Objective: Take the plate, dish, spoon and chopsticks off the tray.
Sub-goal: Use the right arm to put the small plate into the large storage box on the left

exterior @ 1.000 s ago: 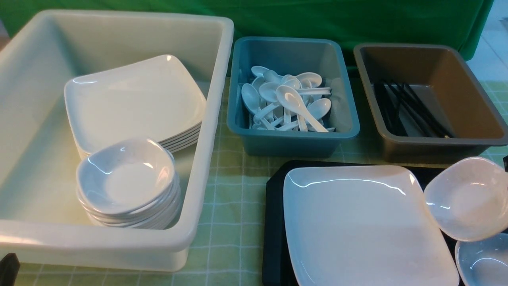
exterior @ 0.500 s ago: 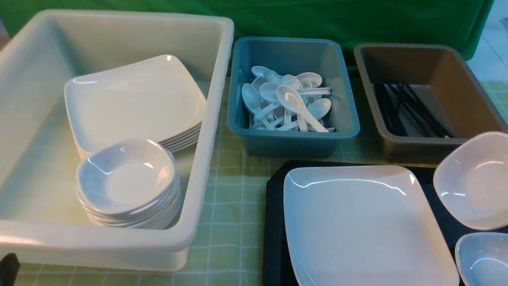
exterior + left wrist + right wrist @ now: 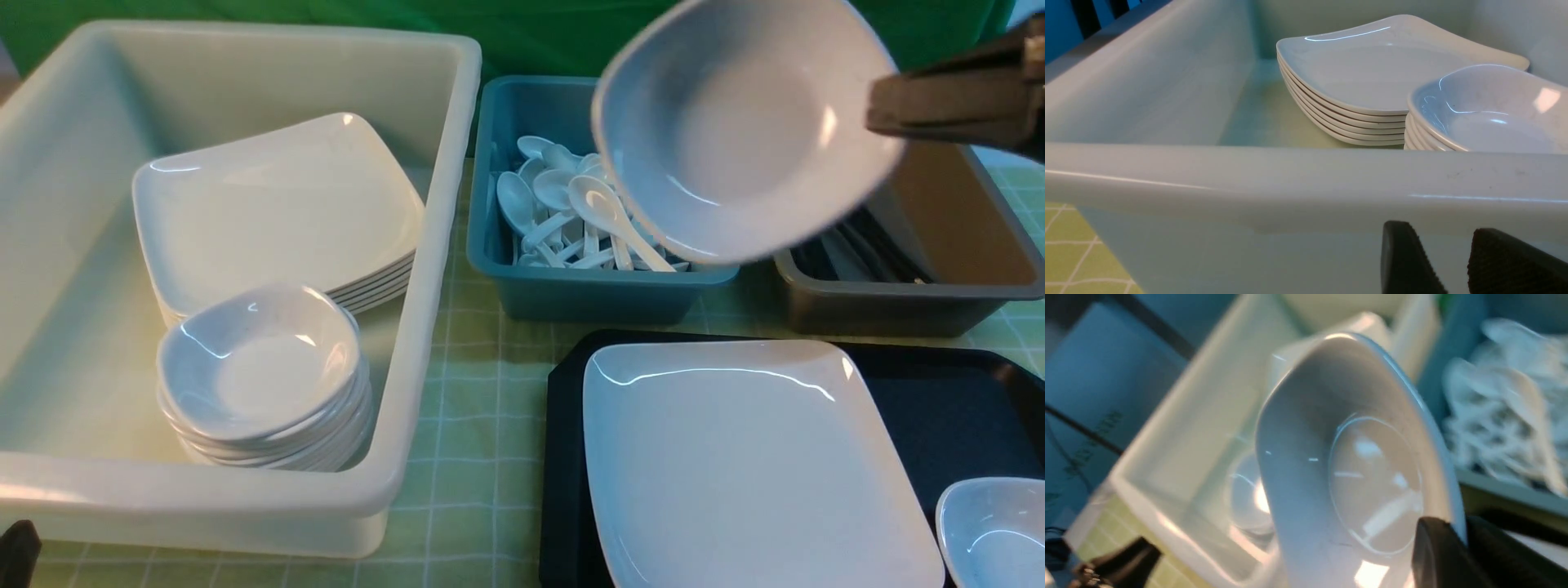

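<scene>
The large white square plate [image 3: 751,465] lies on the black tray [image 3: 939,400]. My right gripper [image 3: 878,114] is shut on the rim of a small white dish [image 3: 747,122] and holds it tilted, high above the teal and brown tubs. The wrist view shows the fingers [image 3: 1437,555] pinching the rim of that dish [image 3: 1347,465]. A second dish [image 3: 992,531] sits at the tray's near right corner. No spoon or chopsticks show on the visible part of the tray. My left gripper [image 3: 1453,265] is open and empty, low against the cream tub's outer wall [image 3: 1290,183].
The cream tub [image 3: 441,245] on the left holds a stack of plates [image 3: 277,212] and a stack of dishes [image 3: 261,367]. The teal tub [image 3: 571,286] holds several white spoons [image 3: 571,204]. The brown tub [image 3: 963,245] holds black chopsticks [image 3: 865,253].
The right gripper has carried the dish from low at the right edge, above the tray, up and to the left. It now hangs high over the tubs. The left arm has not moved.
</scene>
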Robot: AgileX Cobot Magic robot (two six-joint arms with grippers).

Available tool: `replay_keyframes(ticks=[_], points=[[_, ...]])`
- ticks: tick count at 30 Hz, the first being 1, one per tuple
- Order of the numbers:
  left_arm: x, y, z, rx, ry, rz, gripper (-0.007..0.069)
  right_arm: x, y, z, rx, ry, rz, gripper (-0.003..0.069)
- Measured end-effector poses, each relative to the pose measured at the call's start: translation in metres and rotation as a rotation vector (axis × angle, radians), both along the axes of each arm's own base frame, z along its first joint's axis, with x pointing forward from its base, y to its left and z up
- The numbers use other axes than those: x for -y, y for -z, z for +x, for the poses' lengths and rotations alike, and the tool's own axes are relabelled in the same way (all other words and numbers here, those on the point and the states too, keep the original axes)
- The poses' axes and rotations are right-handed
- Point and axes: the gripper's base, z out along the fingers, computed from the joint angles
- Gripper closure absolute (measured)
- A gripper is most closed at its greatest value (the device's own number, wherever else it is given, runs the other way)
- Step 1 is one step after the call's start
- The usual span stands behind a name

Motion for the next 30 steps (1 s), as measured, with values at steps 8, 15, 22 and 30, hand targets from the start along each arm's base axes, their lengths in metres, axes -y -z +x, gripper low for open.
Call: replay_keyframes(ticks=[8,15,22,30], points=[[0.0,0.0,0.0,0.0,0.0,0.0,0.0401,-0.139,0.048,0.011,0.01,-0.15,0.026,0.0632],[0.0,0.0,0.0,0.0,0.0,0.0,0.0401,-0.212,0.084,0.035,-0.059,-0.195,0.013,0.0632],[0.0,0.0,0.0,0.0,0.0,0.0,0.0401,-0.238,0.126,0.059,-0.165,-0.16,-0.008,0.0632],[0.0,0.0,0.0,0.0,0.0,0.0,0.0401,-0.248,0.151,0.061,-0.218,-0.162,-0.043,0.0632]])
